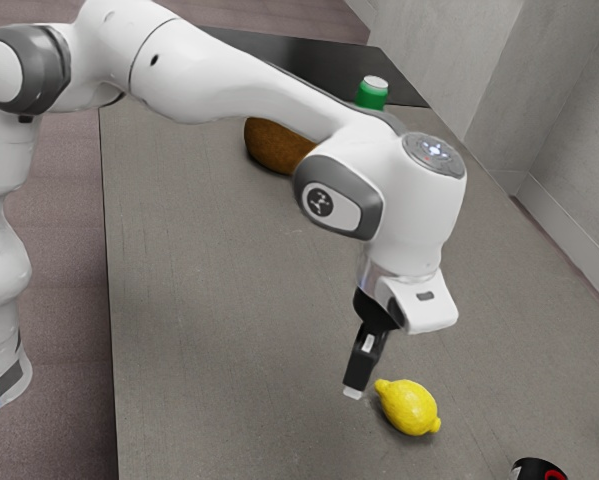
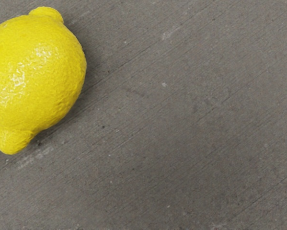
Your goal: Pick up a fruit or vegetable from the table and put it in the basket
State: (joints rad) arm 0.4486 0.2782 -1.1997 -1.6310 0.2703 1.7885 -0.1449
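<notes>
Dark can with red marking [image 1: 539,471], cut by the bottom edge toward the exterior view's right; no part in this, keep clear. Lemon [image 1: 408,407] = task's thing, on the surface [image 1: 199,300], lower part of the frame, right of centre. Claw [image 1: 353,392] just beside it, on its exterior-view-left side, pointing down; can't tell if wide or narrow. Step in hand, as judged: line up for the grasp. Lemon sits off-centre in the wrist view, so shift over it before going down; descending now risks a miss or a nudge that rolls it. Turn to grip across the fat middle, not nub to nub, claw wide first, then low, close gently; round waxy skin may slip if caught high. Brown rounded thing [image 1: 275,147], upper middle of frame, partly behind the arm [image 1: 219,75], probably the basket. Lift well up before carrying there.
</notes>
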